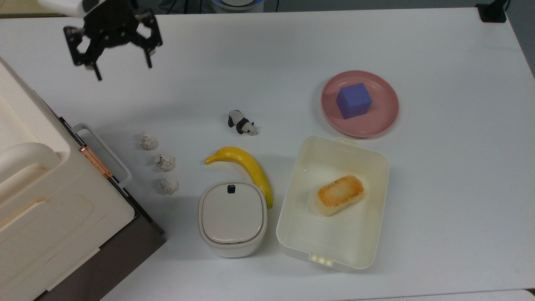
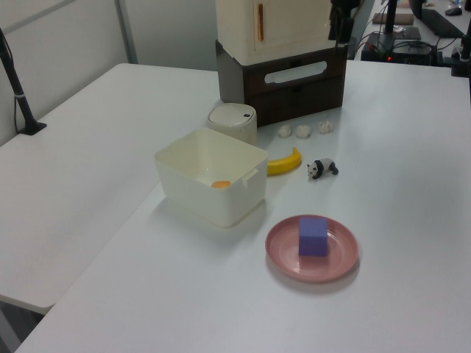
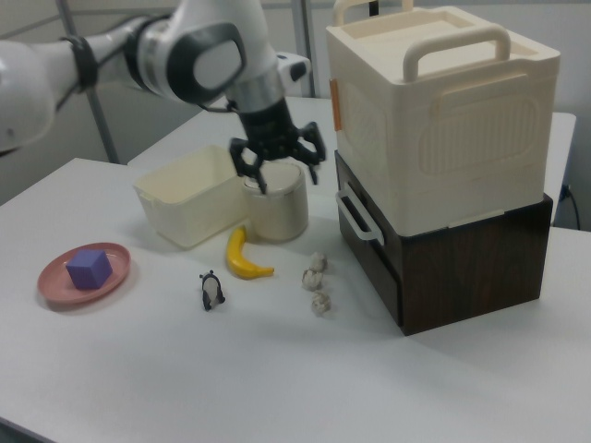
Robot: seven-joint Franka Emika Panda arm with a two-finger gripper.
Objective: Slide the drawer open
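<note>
In the top view, the drawer (image 1: 121,190) sits closed at the far left of the desk (image 1: 267,54), in a dark cabinet under a cream crate (image 1: 46,200), its white handle (image 1: 109,154) sticking out. The claw (image 1: 123,72) hangs above bare desk beyond the handle, fingers spread, gripping nothing. Three crumpled paper balls (image 1: 165,162) lie in a row just in front of the handle. Further right come a toy panda (image 1: 241,123), a banana (image 1: 246,167), a lidded white box (image 1: 232,217), an open bin (image 1: 376,175) holding bread (image 1: 339,195), and a pink plate (image 1: 384,113) with a purple cube (image 1: 353,100).

white table (image 1: 439,50) carries banana (image 1: 246,165), panda (image 1: 241,123), pink plate (image 1: 386,117).
</note>
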